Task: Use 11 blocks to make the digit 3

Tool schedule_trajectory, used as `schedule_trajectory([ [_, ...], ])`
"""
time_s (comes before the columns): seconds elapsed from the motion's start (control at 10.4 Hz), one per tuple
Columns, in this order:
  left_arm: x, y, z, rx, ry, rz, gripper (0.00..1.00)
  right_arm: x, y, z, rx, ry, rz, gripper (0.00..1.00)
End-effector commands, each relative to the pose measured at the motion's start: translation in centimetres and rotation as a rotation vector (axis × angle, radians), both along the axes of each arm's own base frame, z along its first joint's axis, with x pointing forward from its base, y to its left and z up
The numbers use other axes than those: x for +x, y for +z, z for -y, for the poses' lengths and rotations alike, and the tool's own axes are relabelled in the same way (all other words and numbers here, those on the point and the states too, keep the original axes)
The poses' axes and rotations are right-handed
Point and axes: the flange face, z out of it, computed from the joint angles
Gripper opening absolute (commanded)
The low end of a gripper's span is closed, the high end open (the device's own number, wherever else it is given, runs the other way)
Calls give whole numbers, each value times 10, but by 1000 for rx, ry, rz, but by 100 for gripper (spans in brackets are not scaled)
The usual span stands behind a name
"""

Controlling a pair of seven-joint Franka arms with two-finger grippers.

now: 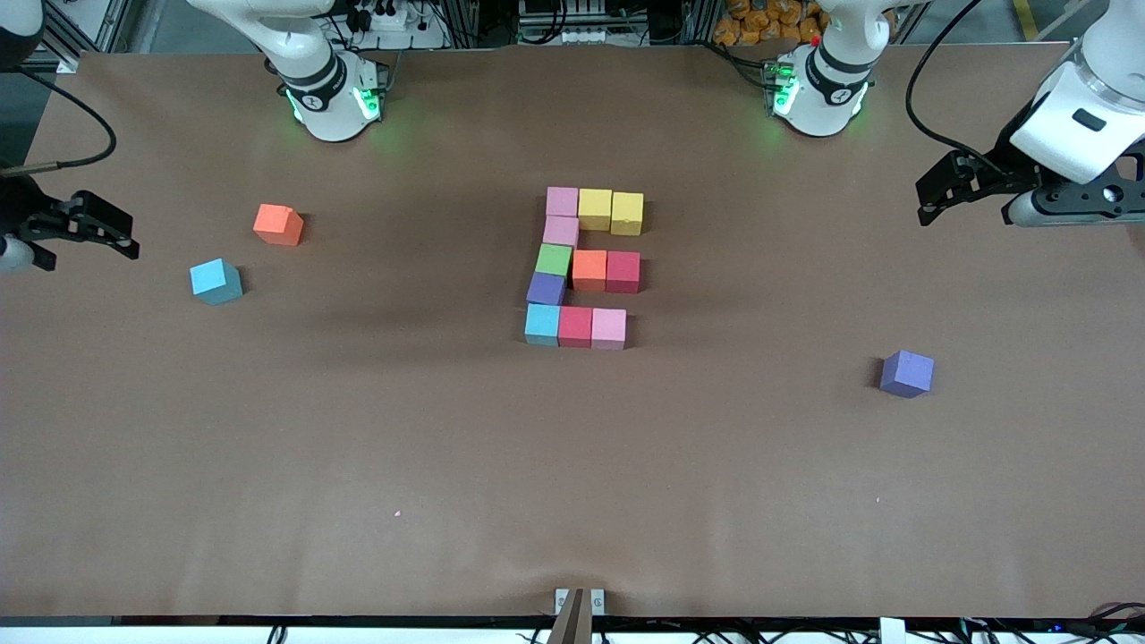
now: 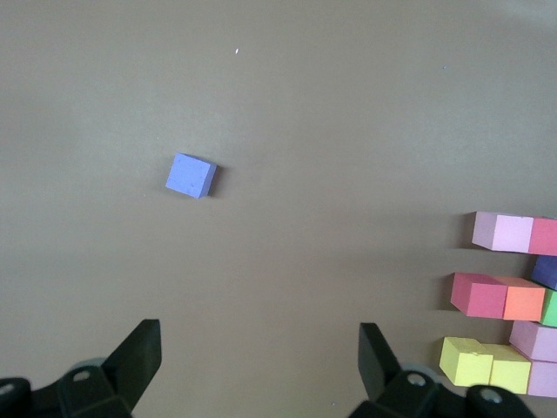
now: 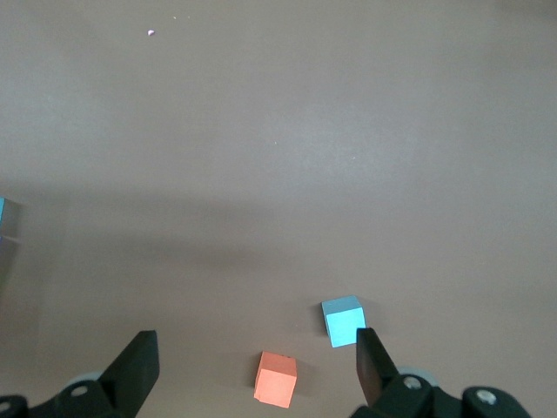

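The digit 3 point(image 1: 581, 268) lies mid-table as an "E" of eleven blocks. Its top bar is a pink block point(image 1: 562, 201) and two yellow ones point(image 1: 595, 207). Its middle bar is green point(image 1: 554, 259), orange point(image 1: 589, 269) and red point(image 1: 623, 271). Its bottom bar is cyan point(image 1: 542, 323), red and pink. Part of the figure shows in the left wrist view point(image 2: 509, 296). My left gripper point(image 1: 927, 204) point(image 2: 259, 353) is open and empty, raised over the left arm's end of the table. My right gripper point(image 1: 128, 237) point(image 3: 257, 357) is open and empty over the right arm's end.
Three loose blocks lie apart from the figure. An orange block point(image 1: 277, 224) point(image 3: 276, 379) and a cyan block point(image 1: 216, 281) point(image 3: 343, 320) lie toward the right arm's end. A purple block point(image 1: 906, 373) point(image 2: 191, 175) lies toward the left arm's end. The arm bases point(image 1: 333, 98) stand along the table's back edge.
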Motion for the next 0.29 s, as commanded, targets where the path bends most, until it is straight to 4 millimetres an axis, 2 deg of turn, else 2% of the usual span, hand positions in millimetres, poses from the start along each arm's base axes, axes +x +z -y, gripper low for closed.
schedule_trajectory([
  [0.0,-3,3,-2,-27,1,-7,100,7,1,5,-8,-29,32,100],
  [0.19,-3,1,-2,-42,2,-14,100,9,-3,-1,-13,-146,31,100],
])
